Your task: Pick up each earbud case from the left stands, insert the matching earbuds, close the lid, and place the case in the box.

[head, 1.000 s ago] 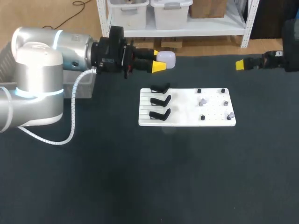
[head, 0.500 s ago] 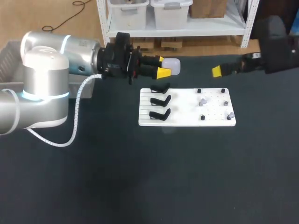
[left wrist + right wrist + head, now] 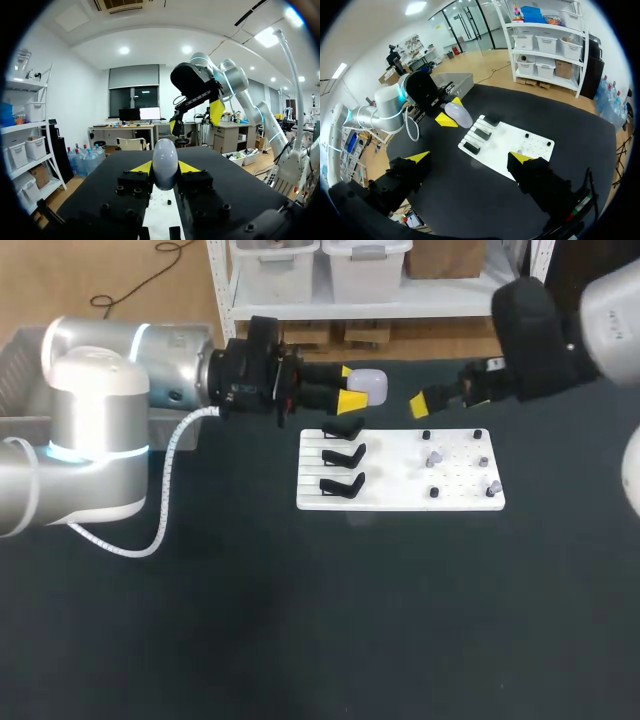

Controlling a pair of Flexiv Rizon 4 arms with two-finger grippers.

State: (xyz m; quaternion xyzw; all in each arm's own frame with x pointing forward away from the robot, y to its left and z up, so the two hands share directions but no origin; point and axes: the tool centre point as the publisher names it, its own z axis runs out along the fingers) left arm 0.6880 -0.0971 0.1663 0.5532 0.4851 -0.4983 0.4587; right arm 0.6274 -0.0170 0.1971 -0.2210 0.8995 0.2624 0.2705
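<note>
My left gripper [image 3: 349, 386] is shut on a white, egg-shaped earbud case [image 3: 366, 384], held in the air just behind the white board [image 3: 400, 498]. In the left wrist view the case [image 3: 165, 161] stands upright between the yellow fingertips [image 3: 143, 167]. Three black stands [image 3: 343, 455] on the board's left side carry nothing. Small earbuds [image 3: 435, 455] sit on pegs on its right side. My right gripper [image 3: 455, 386] hangs open to the right of the case, apart from it, and shows ahead in the left wrist view [image 3: 196, 114]. The right wrist view looks down on case [image 3: 458, 114] and board [image 3: 520, 145].
A grey box [image 3: 186, 424] stands at the table's left edge behind my left arm; the right wrist view shows it [image 3: 454, 80] past the case. The dark tabletop in front of the board is bare.
My right arm has come in from the far right towards the case, its gripper still open. My left gripper has carried the case a little to the right.
</note>
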